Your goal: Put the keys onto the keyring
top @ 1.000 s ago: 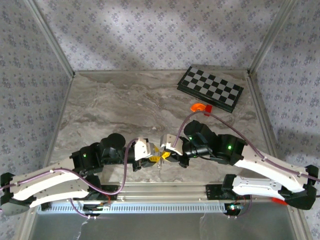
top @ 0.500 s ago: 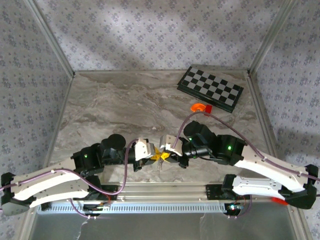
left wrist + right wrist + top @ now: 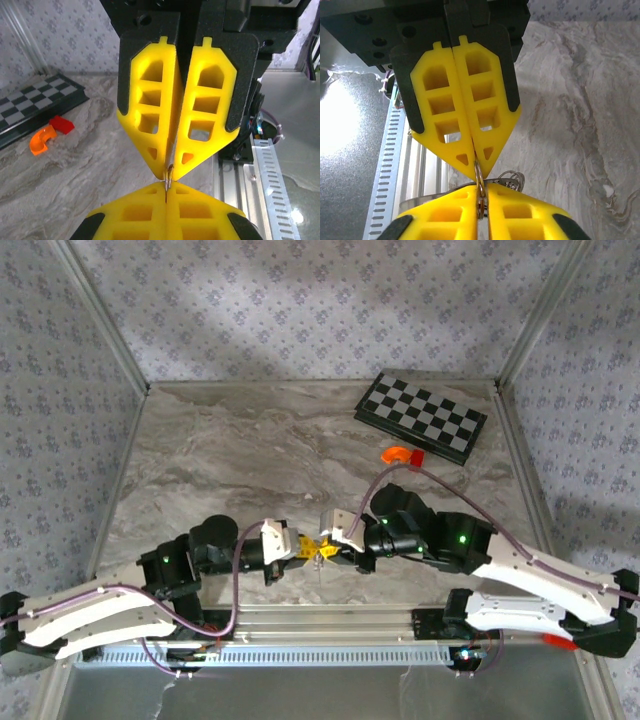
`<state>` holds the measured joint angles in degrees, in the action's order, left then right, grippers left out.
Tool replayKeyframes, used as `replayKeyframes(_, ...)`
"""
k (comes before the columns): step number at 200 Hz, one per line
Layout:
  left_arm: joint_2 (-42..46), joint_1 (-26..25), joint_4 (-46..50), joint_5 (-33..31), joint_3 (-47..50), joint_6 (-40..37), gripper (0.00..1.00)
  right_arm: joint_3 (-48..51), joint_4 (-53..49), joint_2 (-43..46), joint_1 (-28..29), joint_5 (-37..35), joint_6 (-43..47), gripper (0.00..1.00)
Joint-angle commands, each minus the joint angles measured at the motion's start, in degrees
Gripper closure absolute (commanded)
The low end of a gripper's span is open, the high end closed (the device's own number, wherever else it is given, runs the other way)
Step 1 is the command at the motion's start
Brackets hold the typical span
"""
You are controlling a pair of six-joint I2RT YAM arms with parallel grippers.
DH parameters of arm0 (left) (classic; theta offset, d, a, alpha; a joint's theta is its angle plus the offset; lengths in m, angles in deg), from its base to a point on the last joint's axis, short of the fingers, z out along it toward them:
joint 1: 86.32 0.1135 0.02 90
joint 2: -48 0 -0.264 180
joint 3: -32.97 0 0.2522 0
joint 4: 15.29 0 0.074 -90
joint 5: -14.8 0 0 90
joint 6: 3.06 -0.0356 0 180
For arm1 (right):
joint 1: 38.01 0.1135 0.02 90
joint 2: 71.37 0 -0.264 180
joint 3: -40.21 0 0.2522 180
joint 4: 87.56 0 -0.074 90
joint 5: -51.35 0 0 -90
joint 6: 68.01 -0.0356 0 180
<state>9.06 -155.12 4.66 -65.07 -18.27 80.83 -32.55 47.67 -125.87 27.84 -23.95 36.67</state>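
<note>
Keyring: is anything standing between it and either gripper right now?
Nothing visible does. The left gripper and the right gripper meet tip to tip over the near part of the table, the left closed on the keyring and the right slightly open, with no object between. The orange piece and the chessboard lie far back on the right.

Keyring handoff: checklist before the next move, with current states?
1. Left gripper shut on the keyring: ok.
2. Right gripper opening around the same loop: ok, with a slim gap between its fingers.
3. Grippers lined up tip to tip: ok.
4. Key on the loop: cannot tell, too small to make out.
5. Chessboard and orange piece apart from the grippers: ok.
</note>
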Motion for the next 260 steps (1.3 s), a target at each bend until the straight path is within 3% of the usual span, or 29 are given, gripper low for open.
replayKeyframes(1,1.4,-0.3,-6.8,2.3,0.6,1.6,1.0,0.6,2.4,1.3,0.5,-1.0,0.4,0.84)
replayKeyframes(87,3.2,-0.3,-12.3,3.7,2.5,3.0,1.0,1.3,3.5,3.0,0.7,-1.1,0.0,0.76)
replayKeyframes(147,3.8,-0.2,-12.9,3.3,2.4,3.0,1.0,1.8,3.7,3.2,0.5,-1.7,-0.2,0.91)
replayKeyframes(260,5.3,-0.3,-13.2,2.9,2.3,2.9,1.0,3.6,5.1,4.7,0.5,-2.8,-1.1,0.86)
